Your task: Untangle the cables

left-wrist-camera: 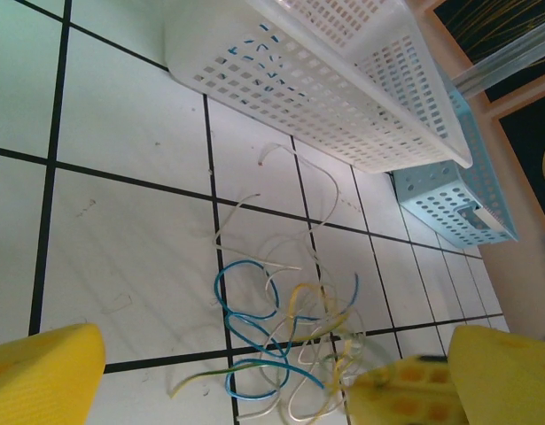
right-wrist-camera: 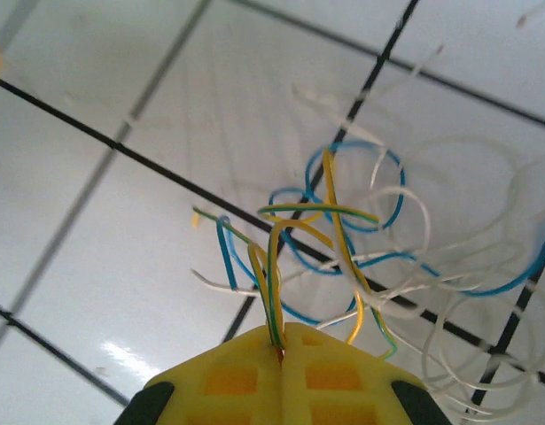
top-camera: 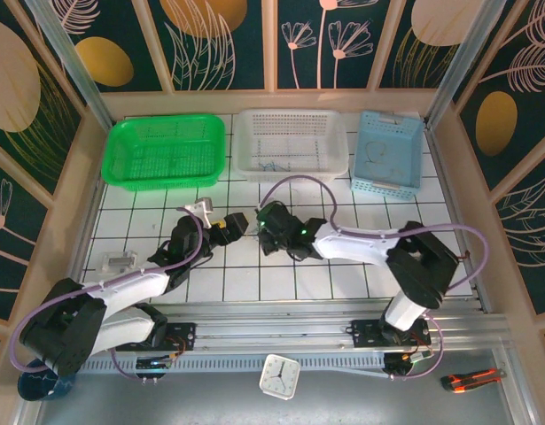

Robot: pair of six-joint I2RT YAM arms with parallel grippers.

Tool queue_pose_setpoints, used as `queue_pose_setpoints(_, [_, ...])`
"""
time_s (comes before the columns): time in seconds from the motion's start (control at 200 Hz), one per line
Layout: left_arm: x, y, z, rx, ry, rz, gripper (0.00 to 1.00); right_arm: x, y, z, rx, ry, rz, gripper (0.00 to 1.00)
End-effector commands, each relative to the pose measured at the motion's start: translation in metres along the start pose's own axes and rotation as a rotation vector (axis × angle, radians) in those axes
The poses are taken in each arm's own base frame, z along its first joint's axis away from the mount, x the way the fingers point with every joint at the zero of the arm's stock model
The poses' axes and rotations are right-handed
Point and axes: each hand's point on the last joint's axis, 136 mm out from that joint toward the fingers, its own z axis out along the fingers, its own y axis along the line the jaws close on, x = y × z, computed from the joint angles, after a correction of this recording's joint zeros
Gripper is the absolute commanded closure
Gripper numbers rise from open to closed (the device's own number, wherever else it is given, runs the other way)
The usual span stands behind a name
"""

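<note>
The cables lie in a loose tangle of blue, white and yellow-green wires on the white tiled table. My right gripper is shut on a loop of the yellow-green cable, which rises out from between its yellow fingertips. Blue cable and white cable spread behind it. In the left wrist view the right gripper's yellow fingers sit at the tangle's lower right edge. My left gripper is open, its pads wide apart on either side of the tangle. Both grippers meet mid-table.
Three baskets line the far edge: green, white and blue. The white basket is close beyond the tangle. A clear plastic piece lies at the left. A clock and a cutter rest below the rail.
</note>
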Motion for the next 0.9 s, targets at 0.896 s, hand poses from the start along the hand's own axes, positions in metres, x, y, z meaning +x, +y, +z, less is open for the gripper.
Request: queue_pose_setpoints(0.896, [-0.058, -0.084, -0.011, 0.303, -0.133, -0.087, 0.01, -0.079, -0.014, -0.090, -0.504, -0.297, 0.327, 1.00])
